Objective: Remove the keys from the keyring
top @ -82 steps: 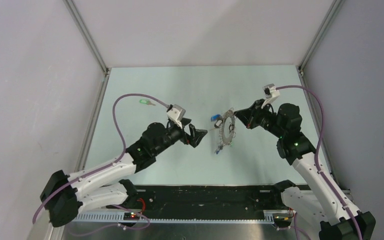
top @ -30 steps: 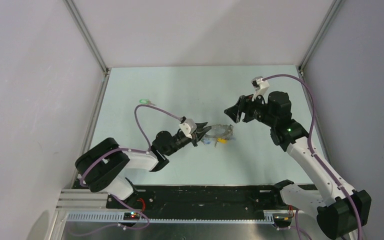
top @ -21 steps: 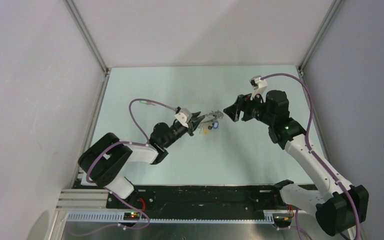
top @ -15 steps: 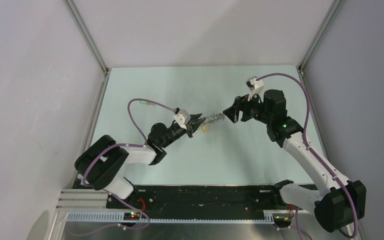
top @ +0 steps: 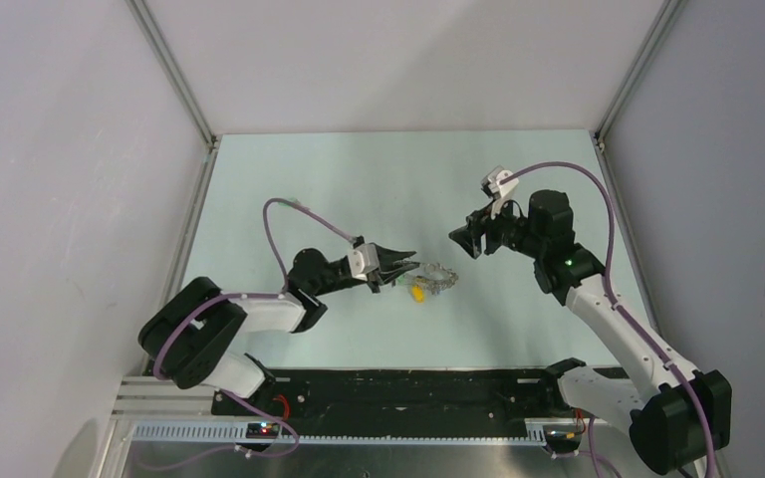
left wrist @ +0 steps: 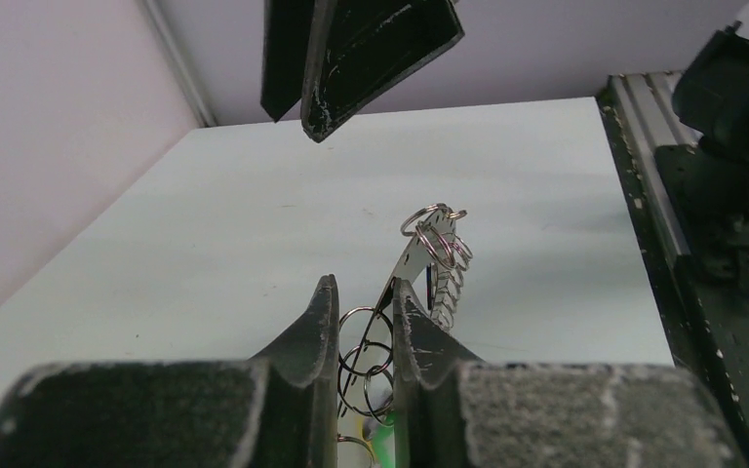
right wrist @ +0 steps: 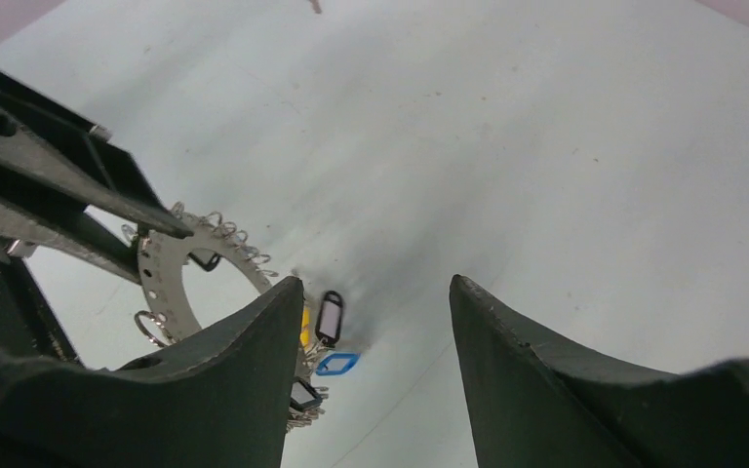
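Well, you had the left gripper [top: 405,261] closed narrow on the keyring [top: 438,278], pinching one edge of its flat band. In the left wrist view the band stood between the two black fingers [left wrist: 317,327] and ran up and away from them, seen almost edge-on. The keyring was a wide, flat ring of silvery-grey metal with a big round hole in the middle, and small holes ran along its outer border. Thin wire rings [left wrist: 361,336] hung from this border like a fringe. The keys [right wrist: 329,317] hung at the lower side of the keyring, with the pale green table [top: 359,179] behind them. They were very small, with plastic heads in black, blue and yellow. Whether the keys touched the table I cannot tell.

Your right gripper [top: 461,242] was wide open and held nothing. It stood near the keyring, on the side opposite to the left gripper, and did not touch it. Its fingers [right wrist: 546,390] were black, with a rough, matte surface.
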`<act>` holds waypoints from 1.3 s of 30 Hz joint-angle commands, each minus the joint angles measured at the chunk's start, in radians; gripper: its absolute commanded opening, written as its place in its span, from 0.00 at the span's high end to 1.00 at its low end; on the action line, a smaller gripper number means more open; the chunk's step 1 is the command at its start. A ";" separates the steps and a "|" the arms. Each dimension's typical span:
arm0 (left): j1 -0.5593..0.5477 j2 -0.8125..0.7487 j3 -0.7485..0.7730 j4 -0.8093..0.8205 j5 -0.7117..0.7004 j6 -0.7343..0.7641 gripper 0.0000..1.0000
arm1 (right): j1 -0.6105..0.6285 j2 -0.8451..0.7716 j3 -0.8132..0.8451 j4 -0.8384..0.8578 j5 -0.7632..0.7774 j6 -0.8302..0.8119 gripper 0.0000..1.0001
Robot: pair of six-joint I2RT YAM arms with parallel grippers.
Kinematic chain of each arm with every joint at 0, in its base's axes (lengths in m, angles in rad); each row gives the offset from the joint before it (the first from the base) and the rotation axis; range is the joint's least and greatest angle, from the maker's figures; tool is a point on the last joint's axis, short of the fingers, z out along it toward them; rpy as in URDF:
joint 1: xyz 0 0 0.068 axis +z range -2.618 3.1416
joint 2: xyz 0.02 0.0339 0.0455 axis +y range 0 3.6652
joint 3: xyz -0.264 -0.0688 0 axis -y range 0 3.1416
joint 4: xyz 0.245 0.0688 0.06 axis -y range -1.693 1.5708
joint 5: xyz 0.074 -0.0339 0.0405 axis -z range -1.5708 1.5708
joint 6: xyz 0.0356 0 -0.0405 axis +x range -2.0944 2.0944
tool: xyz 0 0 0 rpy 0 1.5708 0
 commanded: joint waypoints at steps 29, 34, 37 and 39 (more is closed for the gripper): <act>0.280 0.289 0.735 0.164 0.792 -0.623 1.00 | -0.036 -0.036 -0.023 0.351 -0.446 0.108 0.34; 0.280 0.277 0.732 0.164 0.783 -0.628 1.00 | 0.037 -0.013 -0.006 0.348 -0.407 0.037 0.32; 0.278 0.259 0.727 0.164 0.783 -0.630 1.00 | 0.066 0.027 0.017 0.312 -0.346 0.003 0.33; 0.276 0.248 0.721 0.164 0.785 -0.627 1.00 | 0.075 0.055 0.024 0.323 -0.320 -0.009 0.34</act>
